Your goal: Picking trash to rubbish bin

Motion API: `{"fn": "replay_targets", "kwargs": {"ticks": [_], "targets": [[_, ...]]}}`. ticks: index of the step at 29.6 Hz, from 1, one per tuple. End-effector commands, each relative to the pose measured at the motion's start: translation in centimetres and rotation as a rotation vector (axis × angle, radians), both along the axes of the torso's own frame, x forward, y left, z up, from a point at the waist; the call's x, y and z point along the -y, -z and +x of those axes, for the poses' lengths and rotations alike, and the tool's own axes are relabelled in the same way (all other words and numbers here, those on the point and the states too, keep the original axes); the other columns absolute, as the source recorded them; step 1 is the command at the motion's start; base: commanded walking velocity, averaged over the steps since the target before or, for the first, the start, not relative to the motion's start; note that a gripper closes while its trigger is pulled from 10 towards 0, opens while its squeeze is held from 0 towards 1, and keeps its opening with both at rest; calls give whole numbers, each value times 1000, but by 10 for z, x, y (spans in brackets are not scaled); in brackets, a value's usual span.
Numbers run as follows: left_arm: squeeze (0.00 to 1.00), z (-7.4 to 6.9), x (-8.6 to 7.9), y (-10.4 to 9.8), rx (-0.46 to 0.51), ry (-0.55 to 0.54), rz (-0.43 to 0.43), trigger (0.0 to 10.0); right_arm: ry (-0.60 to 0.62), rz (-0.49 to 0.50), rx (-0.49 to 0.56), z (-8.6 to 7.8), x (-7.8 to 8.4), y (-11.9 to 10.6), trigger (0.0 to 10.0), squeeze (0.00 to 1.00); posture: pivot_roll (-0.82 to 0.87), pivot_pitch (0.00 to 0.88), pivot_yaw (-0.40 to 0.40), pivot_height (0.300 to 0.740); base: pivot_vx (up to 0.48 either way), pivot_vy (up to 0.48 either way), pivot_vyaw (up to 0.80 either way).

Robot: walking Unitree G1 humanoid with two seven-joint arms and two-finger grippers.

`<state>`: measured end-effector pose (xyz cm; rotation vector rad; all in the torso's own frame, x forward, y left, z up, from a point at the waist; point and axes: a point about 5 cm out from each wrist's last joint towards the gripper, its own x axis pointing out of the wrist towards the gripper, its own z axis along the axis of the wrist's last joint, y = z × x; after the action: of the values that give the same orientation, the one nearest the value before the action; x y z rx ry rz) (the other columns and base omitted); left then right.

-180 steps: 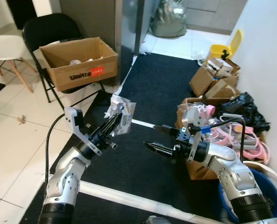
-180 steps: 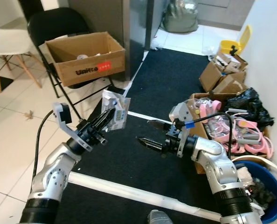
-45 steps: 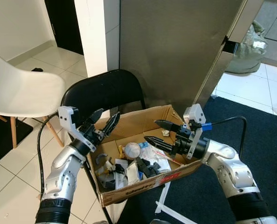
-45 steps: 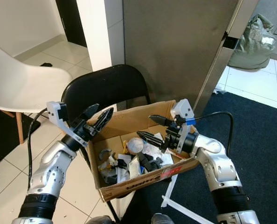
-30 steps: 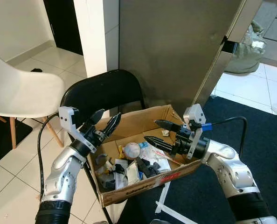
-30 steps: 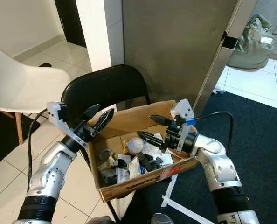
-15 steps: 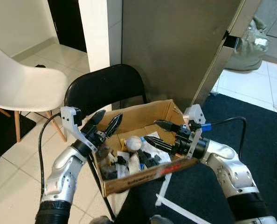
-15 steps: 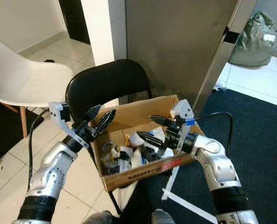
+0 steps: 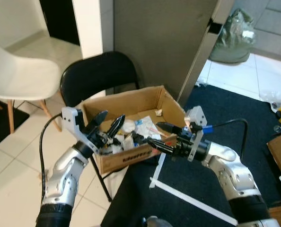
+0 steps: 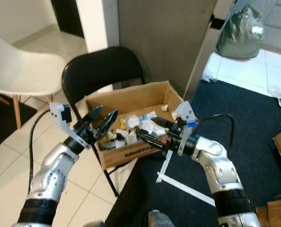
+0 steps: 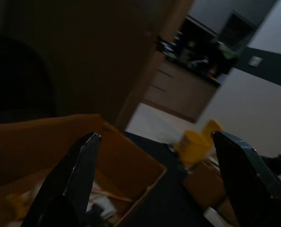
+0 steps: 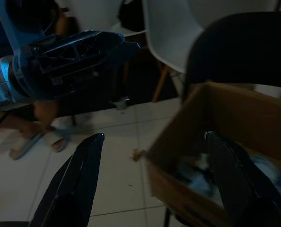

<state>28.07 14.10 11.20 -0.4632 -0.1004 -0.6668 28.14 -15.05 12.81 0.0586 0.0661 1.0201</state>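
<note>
An open cardboard box [image 9: 131, 157] full of mixed trash [image 9: 141, 127] sits on the seat of a black folding chair [image 9: 97, 75]. My left gripper [image 9: 113, 116] hovers open over the box's front left corner, nothing between its fingers. My right gripper [image 9: 153, 133] is open too, level with the box's front right rim, fingers pointing in towards the trash. In the left wrist view the box's inner wall [image 11: 46, 137] lies between the spread fingers [image 11: 76, 175]. The right wrist view looks along the box's outer side [image 12: 216, 113].
A white chair [image 9: 17, 71] stands at the left on pale tiles. A tall grey cabinet [image 9: 159, 38] rises behind the box. To the right lies a black mat [image 9: 225, 113] with a white tape line [image 9: 192, 201]. A green sack [image 9: 232, 30] sits far back.
Six seconds ago my left gripper held a plastic packet over the black mat; now it is open and holds nothing. In the last second the view pulled back and right; both grippers stayed open.
</note>
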Motion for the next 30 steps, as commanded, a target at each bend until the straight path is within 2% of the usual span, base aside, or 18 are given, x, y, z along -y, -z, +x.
{"fn": "replay_targets", "kwargs": {"ticks": [1, 30], "targets": [[0, -1, 2, 0, -3, 10, 11, 10000, 4, -15, 5, 0, 2, 0, 10000, 0, 3, 0, -25, 740, -368, 0, 0], [0, 0, 3, 0, 1, 17, 15, 10000, 19, -8, 24, 2, 2, -2, 10000, 0, -1, 0, -23, 740, -378, 0, 0]]}}
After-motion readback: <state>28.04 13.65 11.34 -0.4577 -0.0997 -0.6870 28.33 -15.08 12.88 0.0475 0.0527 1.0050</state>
